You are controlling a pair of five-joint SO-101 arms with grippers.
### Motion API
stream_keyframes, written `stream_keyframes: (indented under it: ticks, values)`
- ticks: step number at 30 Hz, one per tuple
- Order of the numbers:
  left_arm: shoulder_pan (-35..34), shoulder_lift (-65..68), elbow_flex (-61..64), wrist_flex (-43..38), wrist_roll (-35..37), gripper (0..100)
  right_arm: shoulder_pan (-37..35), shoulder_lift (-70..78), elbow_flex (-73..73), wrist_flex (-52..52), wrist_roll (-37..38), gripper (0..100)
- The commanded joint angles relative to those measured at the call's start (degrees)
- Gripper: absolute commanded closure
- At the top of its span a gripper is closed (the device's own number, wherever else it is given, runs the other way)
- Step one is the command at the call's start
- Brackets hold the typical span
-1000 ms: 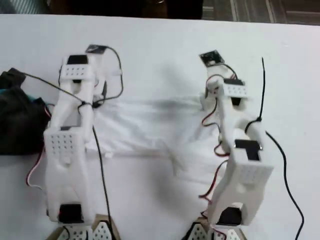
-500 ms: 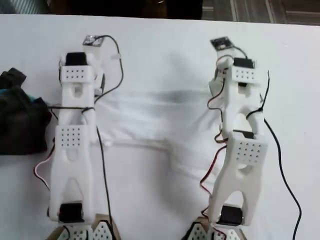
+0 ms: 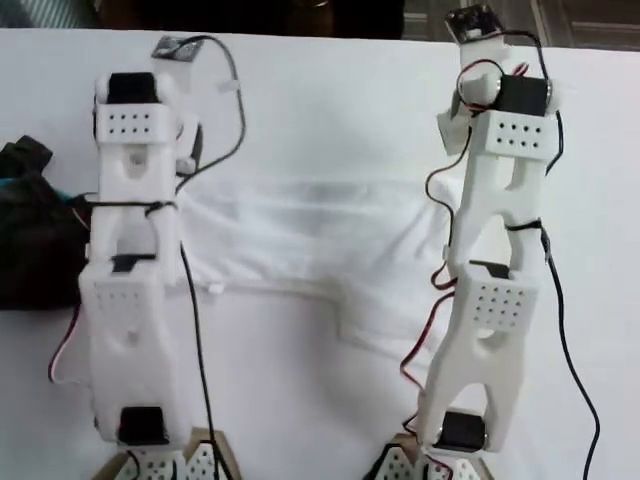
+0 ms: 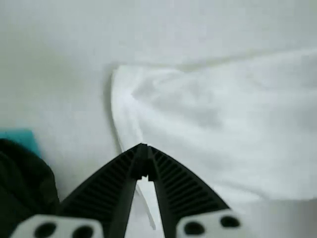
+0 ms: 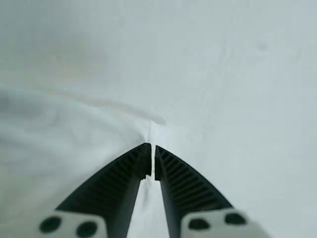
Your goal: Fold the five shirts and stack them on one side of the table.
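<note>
A white shirt (image 3: pixel 300 240) lies spread flat on the white table (image 3: pixel 320 90), between the two arms. My left gripper (image 4: pixel 143 148) is shut on the shirt's edge nearest the dark pile, a little behind one corner (image 4: pixel 119 74). The shirt (image 4: pixel 223 119) stretches away from it, lightly creased. My right gripper (image 5: pixel 150 148) is shut on the opposite edge of the shirt (image 5: pixel 64 144), where a fold of cloth rises into its tips. In the high view both arms are stretched towards the far side of the table, with the grippers hidden under the wrists.
A pile of dark clothes (image 3: pixel 35 230) with a teal patch lies at the table's left edge, close to the left arm; it shows as dark cloth (image 4: pixel 20 173) in the left wrist view. Black cables (image 3: pixel 570 330) trail beside the right arm. Bare table lies beyond the shirt.
Both arms have stretched out towards the far side of the table. The shirt's far edge has hardly moved and the cloth lies about as creased as before.
</note>
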Motion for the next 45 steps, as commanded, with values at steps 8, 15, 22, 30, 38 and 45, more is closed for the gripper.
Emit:
stream_keyframes:
  ticks: [8,15,22,30,38,45]
  values:
    - [-1.0,-33.4,56.5,-25.9,-0.4,97,-9.2,-33.4,27.1,1.3,-0.4,97.7]
    - [-1.2,-42.6,79.5,-44.0,0.0,97,-13.1,-55.4,60.6,-6.2,-0.4,97.7]
    - [-1.5,-43.3,86.0,-47.7,-0.4,97,-13.1,-72.6,102.2,-24.7,0.1,97.8]
    - [-7.1,-43.4,85.8,-47.0,-0.4,97,-13.1,-80.2,125.8,-36.4,0.1,97.8]
    - [-6.4,-42.8,86.7,-49.1,-0.1,97,-16.7,-80.5,128.9,-36.8,0.1,97.6]
    - [-6.4,-42.8,88.3,-51.5,-0.1,97,-28.0,-80.0,132.9,-38.6,5.2,97.4]
